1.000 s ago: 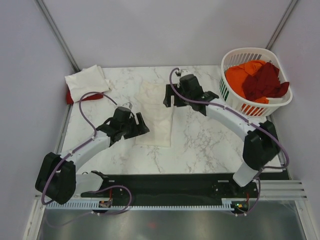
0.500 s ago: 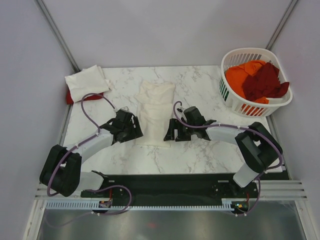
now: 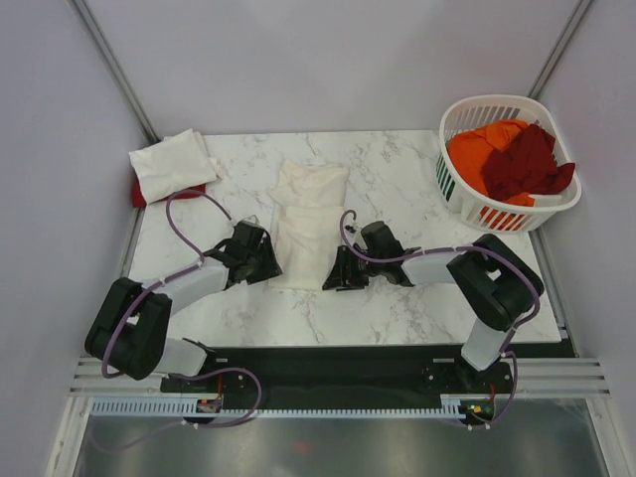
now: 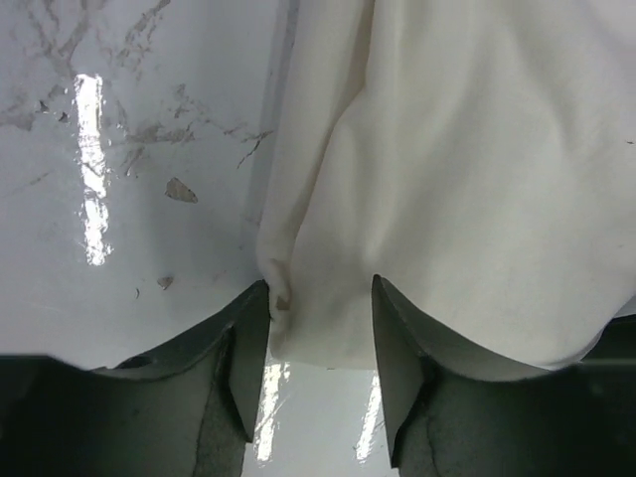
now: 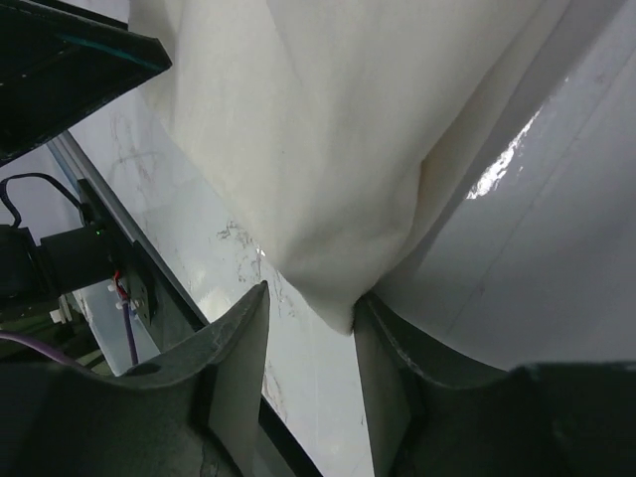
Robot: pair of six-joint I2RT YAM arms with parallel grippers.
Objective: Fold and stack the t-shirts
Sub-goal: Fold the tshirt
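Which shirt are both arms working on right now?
The cream t-shirt mid-table: the left fingers and right fingers straddle its near corners. The white shirt lies folded far left; the orange shirt and dark red shirt are in the basket.

I'm bringing my right claw (image 3: pixel 339 276) from the cream t-shirt's (image 3: pixel 308 219) 1 o'clock corner to its 5 o'clock corner; the left claw (image 3: pixel 272 261) is easing toward 7 o'clock.
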